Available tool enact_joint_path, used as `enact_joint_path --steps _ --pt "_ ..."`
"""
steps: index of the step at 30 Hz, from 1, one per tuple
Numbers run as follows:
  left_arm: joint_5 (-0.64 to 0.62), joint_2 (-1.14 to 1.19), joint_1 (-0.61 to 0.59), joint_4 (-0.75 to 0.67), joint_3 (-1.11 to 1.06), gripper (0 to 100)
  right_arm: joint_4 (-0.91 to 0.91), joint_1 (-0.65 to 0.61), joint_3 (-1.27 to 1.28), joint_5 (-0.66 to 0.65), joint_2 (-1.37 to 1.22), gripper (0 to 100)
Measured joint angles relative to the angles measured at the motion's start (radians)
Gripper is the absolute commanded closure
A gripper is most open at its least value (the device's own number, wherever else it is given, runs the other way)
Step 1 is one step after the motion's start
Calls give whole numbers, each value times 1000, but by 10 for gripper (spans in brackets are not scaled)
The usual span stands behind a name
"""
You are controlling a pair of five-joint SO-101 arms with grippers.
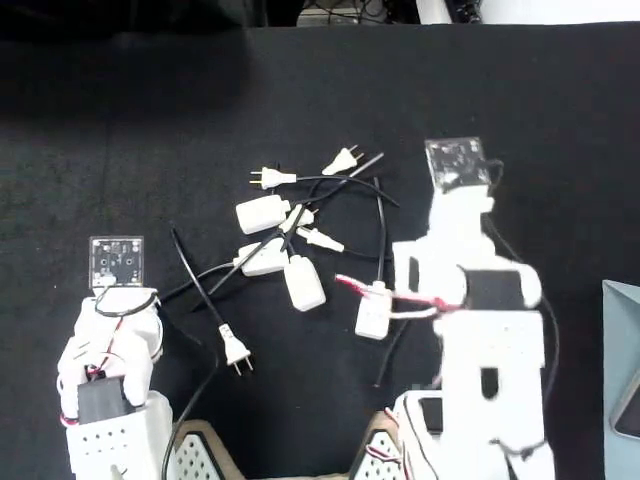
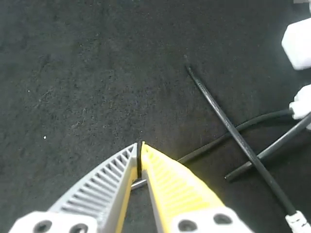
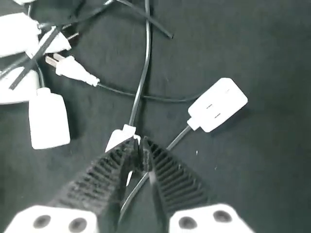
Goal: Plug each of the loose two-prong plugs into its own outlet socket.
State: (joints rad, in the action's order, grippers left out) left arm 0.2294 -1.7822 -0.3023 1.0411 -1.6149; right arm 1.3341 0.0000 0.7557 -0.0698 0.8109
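Observation:
Several white two-prong plugs on black cords and white outlet sockets lie tangled mid-table. One plug (image 1: pixel 235 350) lies apart, close to the left arm (image 1: pixel 110 350). My left gripper (image 2: pixel 139 146) is shut and empty over bare black cloth, with black cords (image 2: pixel 228 128) beside it. My right gripper (image 3: pixel 138 143) is shut above a white outlet socket (image 3: pixel 118 138) on a black cord; I cannot see it holding anything. Near it lie a slotted outlet socket (image 3: pixel 217 105), a two-prong plug (image 3: pixel 73 70) and a white block (image 3: pixel 47 124).
The right arm (image 1: pixel 480 300) stands tall beside the pile's right edge. Other sockets (image 1: pixel 262 212) and plugs (image 1: pixel 270 178) sit at the pile's far side. A grey object (image 1: pixel 625 350) rests at the table's right edge. Black cloth is bare at the far left.

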Motion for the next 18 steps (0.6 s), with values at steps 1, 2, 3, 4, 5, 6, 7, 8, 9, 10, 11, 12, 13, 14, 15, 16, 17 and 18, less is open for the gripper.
enact_joint_path --steps 1,2,3,4,5,6,7,8,9,10,11,12,13,14,15,16,17,18 --pt "11 0 0 3 0 966 0 0 0 0 -28 913" --pt "14 0 0 3 0 966 0 2 0 0 -51 874" --pt "17 0 0 3 0 966 0 2 0 0 -71 837" --pt "20 0 0 3 0 965 0 8 0 9 -91 805" --pt "21 0 0 3 0 957 0 25 0 34 -104 776" --pt "23 0 0 3 0 939 -2 49 0 63 -120 758" --pt "23 0 0 3 0 912 -9 68 0 91 -135 753" --pt "23 0 0 3 0 883 -25 84 0 120 -146 759" --pt "23 0 0 3 0 853 -44 100 0 143 -158 767" --pt "23 0 0 3 0 831 -68 117 0 161 -169 777" --pt "26 0 -5 3 -5 815 -91 130 0 176 -181 787" --pt "25 0 -8 6 -12 809 -107 140 0 190 -196 796" --pt "26 0 -8 14 -20 809 -121 141 0 199 -212 804" --pt "28 0 -8 20 -25 809 -133 141 0 204 -229 807" --pt "28 0 -8 25 -25 809 -144 143 0 207 -244 810" --pt "28 0 -8 26 -25 809 -158 146 0 209 -264 810" --pt "28 0 -8 26 -25 809 -175 146 0 210 -282 810" --pt "28 0 -8 26 -25 809 -195 146 0 210 -301 809"
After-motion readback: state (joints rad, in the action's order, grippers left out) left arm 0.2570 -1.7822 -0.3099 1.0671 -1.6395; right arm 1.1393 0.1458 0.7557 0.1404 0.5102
